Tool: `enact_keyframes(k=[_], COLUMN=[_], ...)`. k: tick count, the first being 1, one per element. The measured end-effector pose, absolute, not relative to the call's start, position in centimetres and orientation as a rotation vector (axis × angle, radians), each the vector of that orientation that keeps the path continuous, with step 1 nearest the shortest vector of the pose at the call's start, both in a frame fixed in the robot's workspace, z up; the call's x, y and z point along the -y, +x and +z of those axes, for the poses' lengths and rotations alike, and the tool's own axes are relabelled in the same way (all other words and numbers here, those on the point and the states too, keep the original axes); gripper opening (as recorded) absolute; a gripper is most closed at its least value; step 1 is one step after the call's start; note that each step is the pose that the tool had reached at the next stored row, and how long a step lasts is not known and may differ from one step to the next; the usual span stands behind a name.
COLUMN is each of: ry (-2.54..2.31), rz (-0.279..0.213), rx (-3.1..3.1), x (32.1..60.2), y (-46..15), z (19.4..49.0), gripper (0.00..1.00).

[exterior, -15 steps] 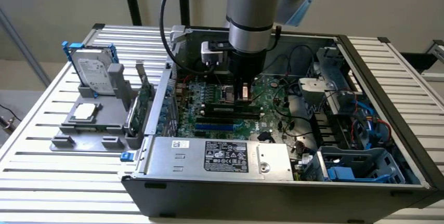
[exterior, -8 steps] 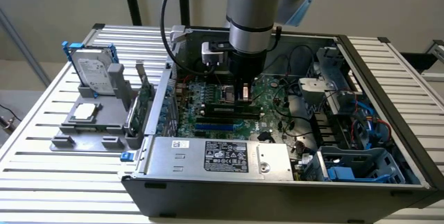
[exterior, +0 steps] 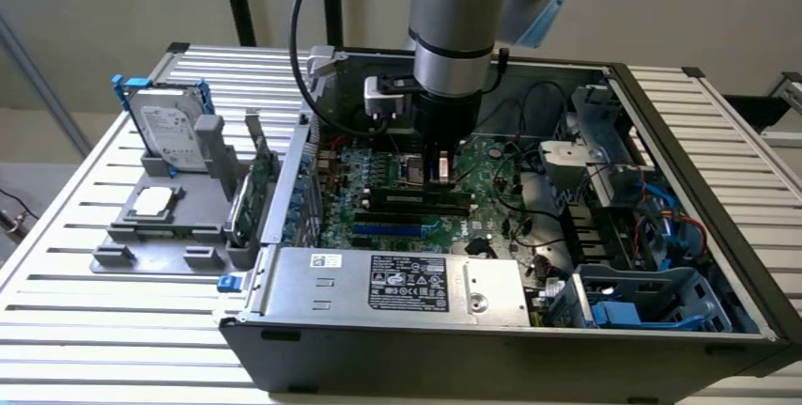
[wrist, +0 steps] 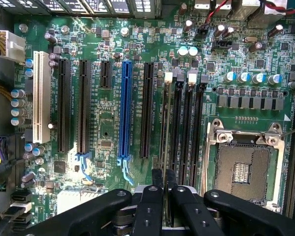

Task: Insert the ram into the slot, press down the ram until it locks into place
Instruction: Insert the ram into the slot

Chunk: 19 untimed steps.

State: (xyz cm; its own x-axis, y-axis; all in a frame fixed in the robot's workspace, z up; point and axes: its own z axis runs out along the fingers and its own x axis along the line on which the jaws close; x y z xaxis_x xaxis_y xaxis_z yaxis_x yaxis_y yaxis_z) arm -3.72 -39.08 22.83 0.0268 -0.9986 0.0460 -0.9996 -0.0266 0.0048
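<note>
The ram (wrist: 165, 132) is a thin green stick seen edge-on between my two black fingers (wrist: 151, 206). It lines up with the slot beneath it, the first of several parallel black sockets (wrist: 177, 128) beside the CPU socket. The slot's white end clip (wrist: 168, 76) shows at the ram's far end. My gripper (wrist: 164, 179) is shut on the ram's near part. In the exterior view my gripper (exterior: 439, 175) reaches down into the open computer case, right above the ram (exterior: 408, 200), which lies along the slot on the motherboard. I cannot tell whether the ram is fully seated.
A blue slot (wrist: 124, 108), black card slots and a white slot (wrist: 38, 96) run parallel nearby. The square metal CPU socket (wrist: 243, 169) lies on the other side. The power supply (exterior: 389, 283) sits at the case front, cables and drive bays (exterior: 652, 226) at the exterior view's right, and a hard drive (exterior: 169, 128) stands outside.
</note>
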Motion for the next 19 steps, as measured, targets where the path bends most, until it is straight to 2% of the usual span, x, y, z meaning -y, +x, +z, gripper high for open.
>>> enact_keyframes(k=[19], ry=[2.226], rz=[0.047], rx=[2.167], x=[39.09], y=[-3.72], z=[22.55], gripper=[0.13])
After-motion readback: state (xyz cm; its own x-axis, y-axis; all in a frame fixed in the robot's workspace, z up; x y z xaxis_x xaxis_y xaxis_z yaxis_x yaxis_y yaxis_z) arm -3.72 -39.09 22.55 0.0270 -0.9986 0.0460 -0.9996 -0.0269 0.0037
